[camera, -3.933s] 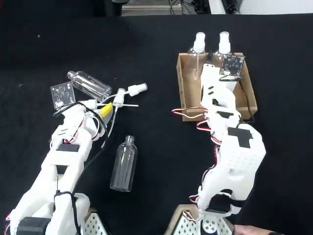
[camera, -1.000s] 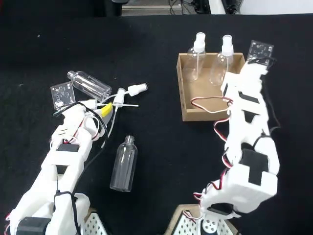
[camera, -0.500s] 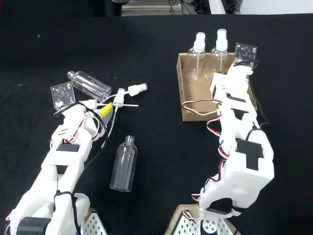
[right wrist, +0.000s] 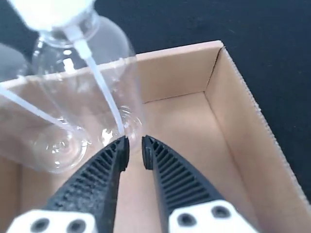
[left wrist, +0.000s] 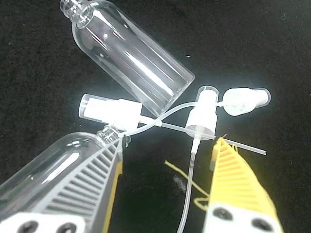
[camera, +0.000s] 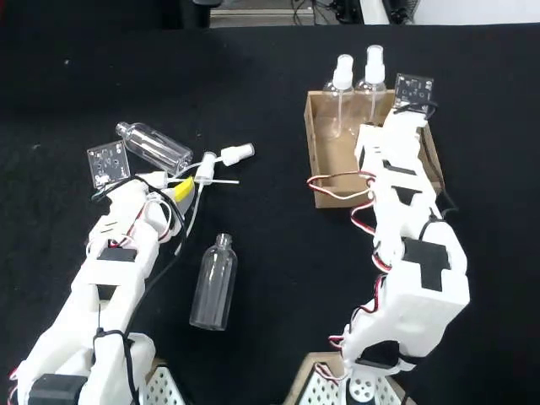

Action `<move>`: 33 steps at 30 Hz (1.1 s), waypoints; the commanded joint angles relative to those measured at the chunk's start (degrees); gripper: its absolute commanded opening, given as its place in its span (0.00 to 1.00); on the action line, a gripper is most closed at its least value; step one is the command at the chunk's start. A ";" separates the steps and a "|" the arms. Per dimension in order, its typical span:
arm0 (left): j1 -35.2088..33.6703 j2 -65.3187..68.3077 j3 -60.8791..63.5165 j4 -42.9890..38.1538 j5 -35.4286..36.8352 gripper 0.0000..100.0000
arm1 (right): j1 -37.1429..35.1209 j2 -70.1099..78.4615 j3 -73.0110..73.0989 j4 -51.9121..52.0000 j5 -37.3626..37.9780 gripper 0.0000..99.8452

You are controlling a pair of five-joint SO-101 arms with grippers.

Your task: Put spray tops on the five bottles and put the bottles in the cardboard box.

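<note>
The black counter (camera: 270,76) carries a cardboard box (camera: 310,156) on its far right part. Well apart to the left, an uncapped clear bottle (camera: 153,147) lies on its side, with three loose spray tops (camera: 236,153) near its base. A second uncapped bottle (camera: 213,282) lies nearer, apart from them

Black tabletop (camera: 253,67); perhaps cables (camera: 337,10) beyond.
</note>
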 commanded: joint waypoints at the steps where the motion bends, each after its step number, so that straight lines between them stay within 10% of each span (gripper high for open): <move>1: 0.66 -1.32 -0.66 -1.23 0.18 0.29 | -1.05 -0.48 -3.65 -1.41 0.00 0.01; 33: 0.66 -1.32 -0.66 -1.23 0.09 0.29 | -8.18 -8.92 5.58 -1.76 0.00 0.01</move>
